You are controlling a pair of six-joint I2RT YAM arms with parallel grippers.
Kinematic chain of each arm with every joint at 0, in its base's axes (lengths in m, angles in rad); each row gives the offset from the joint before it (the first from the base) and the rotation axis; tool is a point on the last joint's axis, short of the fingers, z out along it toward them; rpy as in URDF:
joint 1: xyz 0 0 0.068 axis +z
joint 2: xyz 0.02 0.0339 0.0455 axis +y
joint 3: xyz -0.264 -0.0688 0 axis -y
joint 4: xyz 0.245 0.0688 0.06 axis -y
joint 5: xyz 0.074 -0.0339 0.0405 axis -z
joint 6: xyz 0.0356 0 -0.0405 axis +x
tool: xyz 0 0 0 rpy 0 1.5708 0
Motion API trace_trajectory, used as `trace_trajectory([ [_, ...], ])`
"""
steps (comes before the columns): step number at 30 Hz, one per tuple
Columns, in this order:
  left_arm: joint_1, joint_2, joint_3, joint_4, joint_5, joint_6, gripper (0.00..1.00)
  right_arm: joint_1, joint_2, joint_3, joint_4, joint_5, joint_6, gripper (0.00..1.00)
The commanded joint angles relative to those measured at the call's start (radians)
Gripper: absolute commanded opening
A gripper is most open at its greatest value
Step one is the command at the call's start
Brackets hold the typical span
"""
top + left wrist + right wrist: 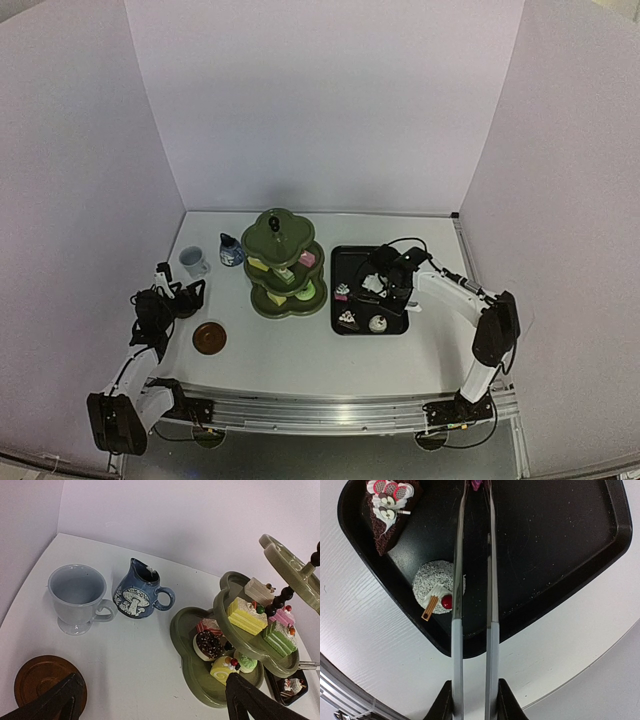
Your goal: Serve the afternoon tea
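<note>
The olive-green three-tier stand [283,262] carries several small cakes on its lower tiers, among them a chocolate doughnut [208,645] and a yellow slice [246,615]. Left of it stand the white mug [77,597] and the dark-blue pot [137,592], with a brown coaster [42,680] nearer. My left gripper [154,690] is open and empty above the table at its left edge, near the coaster. My right gripper [474,695] is shut on the metal tongs [490,580], whose tips pinch a pink cake [477,484] over the black tray [560,540].
A chocolate wedge cake [390,505] and a round white cake with a cherry [437,587] lie in the tray's near left part. The tray [395,328] sits right of the stand. White walls close off the back and both sides.
</note>
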Motion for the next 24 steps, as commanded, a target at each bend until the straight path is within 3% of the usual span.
trace_trajectory([
  [1, 0.005, 0.001, 0.028, 0.005, 0.007, 0.020, 1.00, 0.014, -0.039, 0.021, 0.014, -0.038, 0.053, 0.00],
  [15, 0.005, 0.014, 0.021, 0.028, 0.008, 0.014, 1.00, -0.036, -0.143, 0.204, 0.044, 0.064, 0.409, 0.00],
  [24, 0.005, 0.003, 0.028, 0.027, 0.038, 0.022, 1.00, 0.008, -0.044, 0.568, 0.042, 0.068, 0.636, 0.00],
])
